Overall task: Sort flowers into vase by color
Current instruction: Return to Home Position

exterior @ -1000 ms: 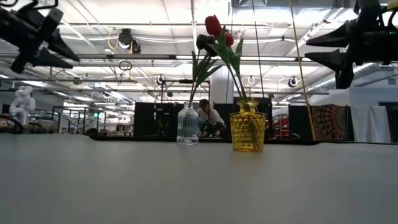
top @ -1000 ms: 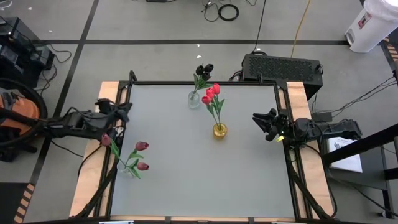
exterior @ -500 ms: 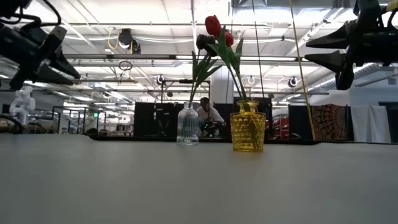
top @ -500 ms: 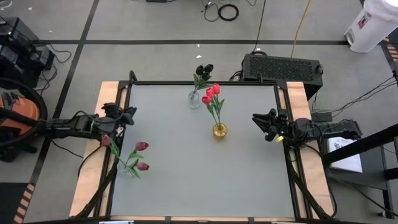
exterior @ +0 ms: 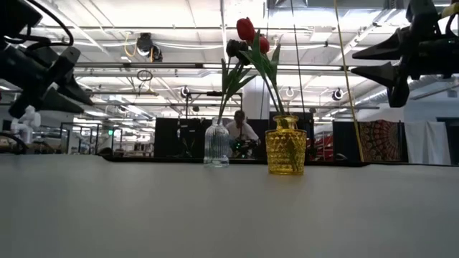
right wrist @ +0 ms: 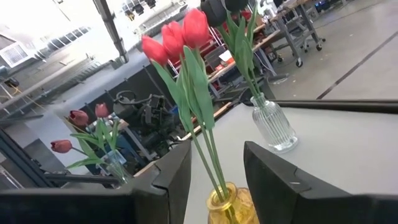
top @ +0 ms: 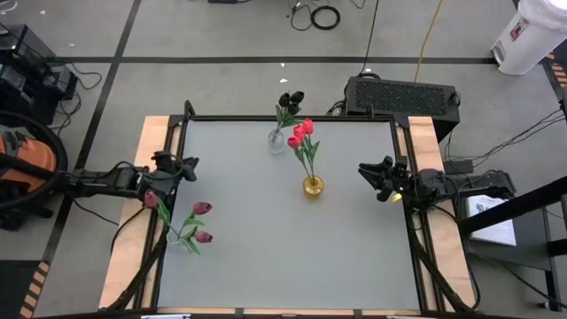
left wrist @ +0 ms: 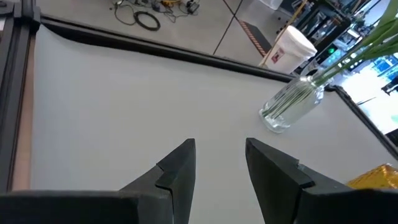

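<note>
Nearest, by the left edge of the table (top: 283, 266), three dark red tulips (top: 202, 209) lean out of a glass vase (top: 180, 243). It is hard to make out from above and does not show in the low view. Just past it the left gripper (top: 189, 165) hangs over the table's left edge. Its arm is stretched out flat, and its fingers are apart and hold nothing. The right gripper (top: 366, 179) hangs over the right edge, also spread and empty. Between them a yellow vase (top: 313, 186) holds bright red tulips (top: 301, 133). Farthest, a clear ribbed vase (top: 276, 142) holds black tulips (top: 291, 98).
</note>
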Controlling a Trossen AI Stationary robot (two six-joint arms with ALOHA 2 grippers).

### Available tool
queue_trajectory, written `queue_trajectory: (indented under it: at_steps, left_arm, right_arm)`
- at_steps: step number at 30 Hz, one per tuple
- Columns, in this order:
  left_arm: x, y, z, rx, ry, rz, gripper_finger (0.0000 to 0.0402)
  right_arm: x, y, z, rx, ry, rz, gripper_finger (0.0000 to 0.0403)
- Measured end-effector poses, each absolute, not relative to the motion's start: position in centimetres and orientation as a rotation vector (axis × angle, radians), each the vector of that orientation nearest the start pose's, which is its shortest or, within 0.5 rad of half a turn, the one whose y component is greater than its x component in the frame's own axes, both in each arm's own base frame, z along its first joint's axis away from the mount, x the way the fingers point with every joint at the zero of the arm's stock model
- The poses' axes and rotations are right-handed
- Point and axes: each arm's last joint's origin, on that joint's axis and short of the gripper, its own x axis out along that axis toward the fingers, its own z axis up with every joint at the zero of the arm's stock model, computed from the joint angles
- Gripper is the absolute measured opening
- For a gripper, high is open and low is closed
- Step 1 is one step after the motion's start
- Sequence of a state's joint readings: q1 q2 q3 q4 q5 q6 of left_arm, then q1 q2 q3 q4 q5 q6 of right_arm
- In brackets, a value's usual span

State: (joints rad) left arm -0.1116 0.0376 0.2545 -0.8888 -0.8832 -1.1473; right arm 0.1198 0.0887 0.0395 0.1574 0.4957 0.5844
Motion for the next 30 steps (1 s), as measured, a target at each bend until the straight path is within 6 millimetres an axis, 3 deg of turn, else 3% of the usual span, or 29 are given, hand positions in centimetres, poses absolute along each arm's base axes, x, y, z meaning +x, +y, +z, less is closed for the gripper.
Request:
queue_trajectory:
  at_steps: [22, 30]
  left_arm:
    - [4.98, 1.70, 16.83, -0.695, 0.142, 0.989, 0.0148]
    - [5.14, 1.48, 16.71, -0.745, 0.206, 0.913, 0.0148]
  right_arm:
    - [9.89, -0.21, 17.71, 0.562, -0.132, -0.364, 0.0139]
    - [9.89, -0.21, 17.71, 0.562, -0.132, -0.364, 0.0139]
